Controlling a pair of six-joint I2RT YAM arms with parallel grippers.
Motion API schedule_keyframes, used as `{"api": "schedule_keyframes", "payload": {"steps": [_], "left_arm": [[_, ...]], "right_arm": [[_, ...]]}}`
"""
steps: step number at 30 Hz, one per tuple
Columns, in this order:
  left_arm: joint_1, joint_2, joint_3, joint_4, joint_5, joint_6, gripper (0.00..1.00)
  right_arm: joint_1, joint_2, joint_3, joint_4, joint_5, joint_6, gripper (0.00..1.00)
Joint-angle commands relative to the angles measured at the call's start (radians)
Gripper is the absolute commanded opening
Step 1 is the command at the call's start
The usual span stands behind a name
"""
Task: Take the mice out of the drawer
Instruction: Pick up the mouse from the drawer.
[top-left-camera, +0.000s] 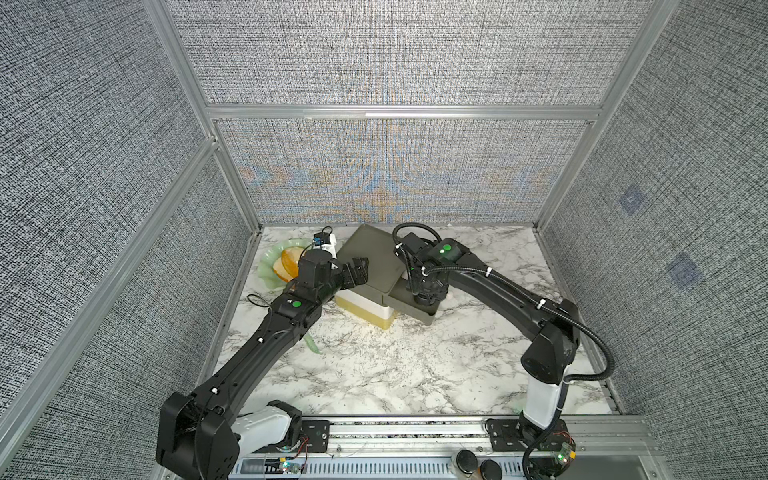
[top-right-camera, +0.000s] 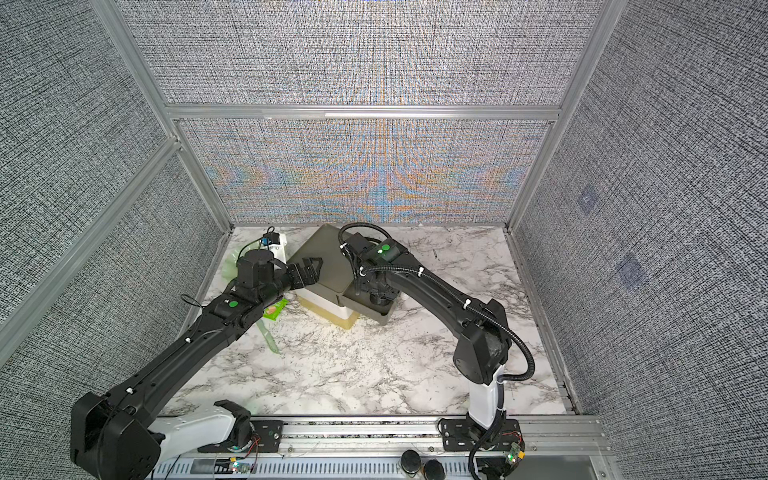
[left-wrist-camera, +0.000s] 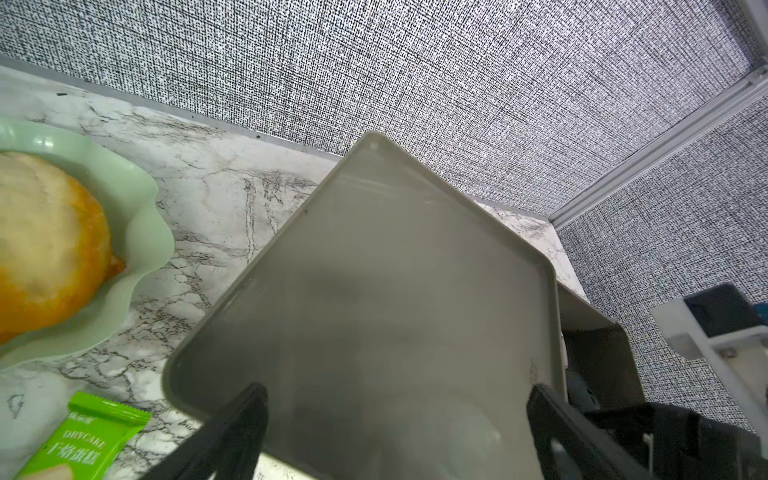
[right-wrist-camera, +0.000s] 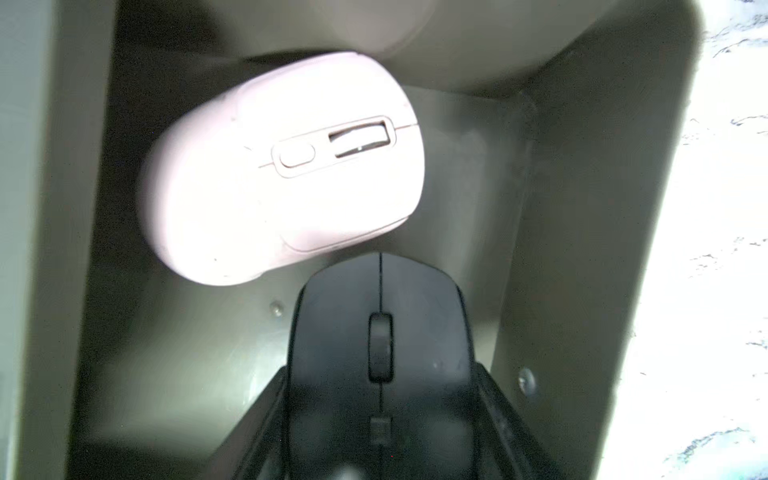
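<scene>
The grey drawer (top-left-camera: 419, 313) is pulled out of a white cabinet with a grey top (top-left-camera: 370, 257). The wrist view shows two mice on the floor of the drawer (right-wrist-camera: 582, 208). A pale pink mouse (right-wrist-camera: 282, 166) lies at the back and a black mouse (right-wrist-camera: 380, 299) in front of it. My right gripper (right-wrist-camera: 380, 374) reaches down into the drawer, its fingers (right-wrist-camera: 484, 395) pressed against both sides of the black mouse. My left gripper (top-left-camera: 359, 268) hovers open over the cabinet's top (left-wrist-camera: 395, 270), holding nothing.
A green wavy plate (top-left-camera: 270, 266) with bread sits at the back left, beside a green snack packet (left-wrist-camera: 91, 436). The white and blue object (top-left-camera: 328, 243) at the left wrist is its camera and mount. Two dark round objects (top-left-camera: 467, 459) lie by the front rail. Fabric walls enclose the table.
</scene>
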Motion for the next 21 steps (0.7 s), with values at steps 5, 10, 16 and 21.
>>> {"api": "schedule_keyframes", "payload": {"steps": [5, 10, 16, 21], "left_arm": [[0.001, -0.016, 0.030, -0.075, 0.024, 0.009, 0.99], [0.001, -0.025, 0.060, -0.093, 0.057, 0.034, 1.00], [-0.003, -0.004, 0.139, -0.151, 0.152, 0.075, 1.00], [-0.033, 0.007, 0.184, -0.180, 0.184, 0.092, 0.99]], "right_arm": [[-0.005, -0.044, 0.040, -0.024, 0.028, -0.020, 0.55], [-0.015, -0.082, 0.072, -0.033, 0.055, -0.088, 0.55], [-0.060, -0.154, 0.051, -0.033, 0.100, -0.222, 0.55], [-0.147, -0.214, -0.024, -0.037, 0.088, -0.340, 0.55]]}}
